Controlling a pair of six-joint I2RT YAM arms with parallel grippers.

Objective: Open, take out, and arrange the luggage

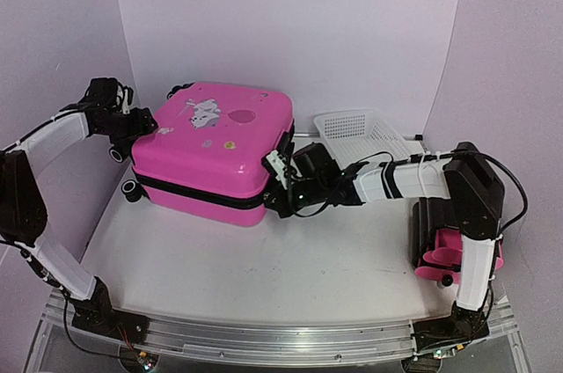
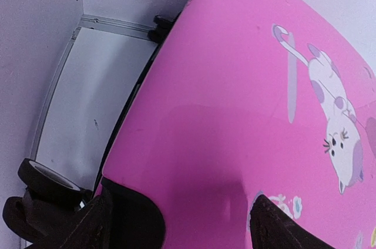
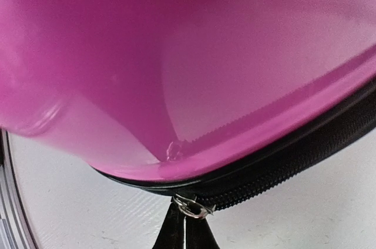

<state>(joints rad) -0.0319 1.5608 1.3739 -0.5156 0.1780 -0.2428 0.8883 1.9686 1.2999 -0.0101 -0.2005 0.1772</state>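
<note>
The luggage (image 1: 215, 149), a hot-pink hard-shell suitcase with a black zipper band, lies flat and closed on the table, its sticker lid (image 2: 264, 102) facing up. My left gripper (image 1: 145, 122) is at its left upper edge. It stands open (image 2: 197, 225), one finger (image 2: 117, 219) at the lid's corner and the other (image 2: 276, 225) over the lid. My right gripper (image 1: 280, 181) is at the suitcase's front right corner. Its fingers (image 3: 185, 234) are shut on the zipper pull, just below the pull's metal ring (image 3: 191, 207) on the zipper band (image 3: 282, 167).
A white mesh basket (image 1: 361, 131) stands just right of the suitcase at the back. A small black cabinet with pink drawers (image 1: 440, 254) sits by the right arm's base. Two suitcase wheels (image 1: 117, 154) stick out on the left, close to the side wall.
</note>
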